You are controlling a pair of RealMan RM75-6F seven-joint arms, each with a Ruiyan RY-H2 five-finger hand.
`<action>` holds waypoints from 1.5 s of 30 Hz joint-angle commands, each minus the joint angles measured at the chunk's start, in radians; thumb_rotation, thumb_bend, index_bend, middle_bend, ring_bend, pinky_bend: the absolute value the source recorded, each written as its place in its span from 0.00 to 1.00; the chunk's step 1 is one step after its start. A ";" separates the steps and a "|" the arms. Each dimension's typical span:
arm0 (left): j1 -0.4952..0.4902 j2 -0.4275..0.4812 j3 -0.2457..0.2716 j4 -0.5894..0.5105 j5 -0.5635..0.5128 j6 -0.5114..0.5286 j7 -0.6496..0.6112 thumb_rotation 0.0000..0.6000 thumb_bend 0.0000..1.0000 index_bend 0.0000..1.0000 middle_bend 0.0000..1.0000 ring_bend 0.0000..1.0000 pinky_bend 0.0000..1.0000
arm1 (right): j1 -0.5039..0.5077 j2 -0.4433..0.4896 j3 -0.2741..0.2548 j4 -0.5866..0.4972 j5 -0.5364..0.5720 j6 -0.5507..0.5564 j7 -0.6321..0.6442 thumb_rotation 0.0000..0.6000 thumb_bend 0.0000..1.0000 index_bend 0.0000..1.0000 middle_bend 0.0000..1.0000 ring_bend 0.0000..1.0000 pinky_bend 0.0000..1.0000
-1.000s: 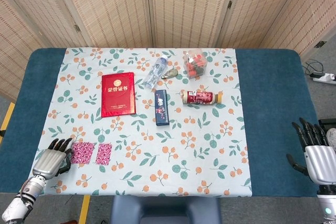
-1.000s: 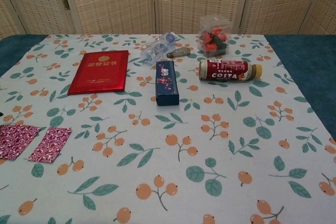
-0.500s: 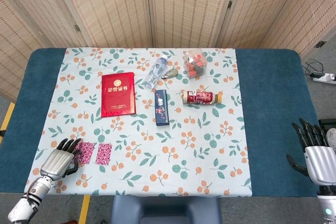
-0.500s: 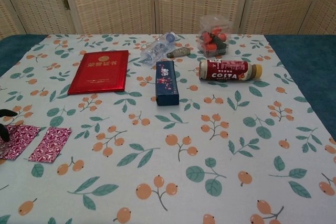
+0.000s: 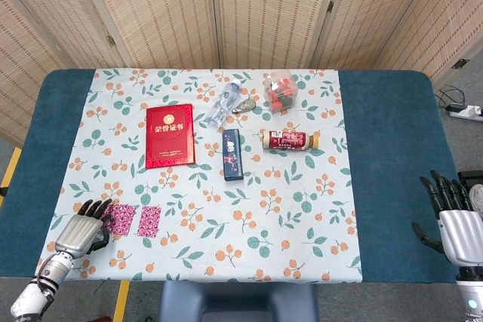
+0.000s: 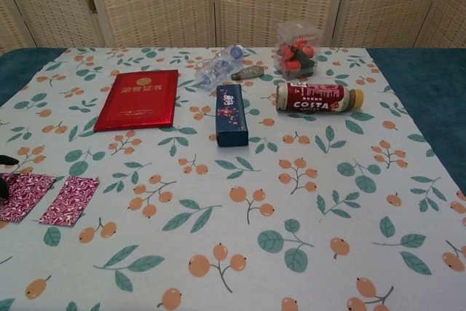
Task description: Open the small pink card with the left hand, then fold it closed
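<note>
Left hand [image 5: 81, 229] of mine sits at the lower left of the head view, fingers spread and holding nothing, their dark tips lying over the left edge of the small pink card [image 5: 119, 219]. Half a second ago those tips reached further onto that panel; now I have drawn back a little toward the table's near-left corner, and a second ago I was further left again, only beside the card. So I came in and then eased off. In the chest view only my fingertips [image 6: 6, 159] show at the far left edge, just above the left pink panel.

Two separate pink patterned panels lie flat side by side, with bare tablecloth between them, in the lower left of the frame, and neither panel has shifted across these moments. I judge the card is not yet spread open, so the opening comes before the fold: I need to slide the overlapping pieces on the left apart, drawing one to the left.

My right hand [image 5: 456, 224], at the lower right, is open, fingers up, unmoved.
</note>
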 commanded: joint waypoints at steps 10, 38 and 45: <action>0.008 0.015 0.001 0.029 -0.011 -0.005 -0.021 0.12 0.82 0.29 0.00 0.00 0.00 | -0.003 0.003 0.000 -0.008 -0.003 0.007 -0.005 1.00 0.32 0.00 0.00 0.00 0.00; 0.020 0.028 0.022 -0.030 0.031 0.016 0.005 0.12 0.82 0.29 0.00 0.00 0.00 | -0.011 0.003 -0.003 -0.002 -0.006 0.016 0.006 1.00 0.32 0.00 0.00 0.00 0.00; 0.028 0.035 0.019 -0.011 0.002 0.006 0.002 0.13 0.82 0.29 0.00 0.00 0.00 | -0.009 0.003 -0.003 -0.003 -0.010 0.016 0.004 1.00 0.32 0.00 0.00 0.00 0.00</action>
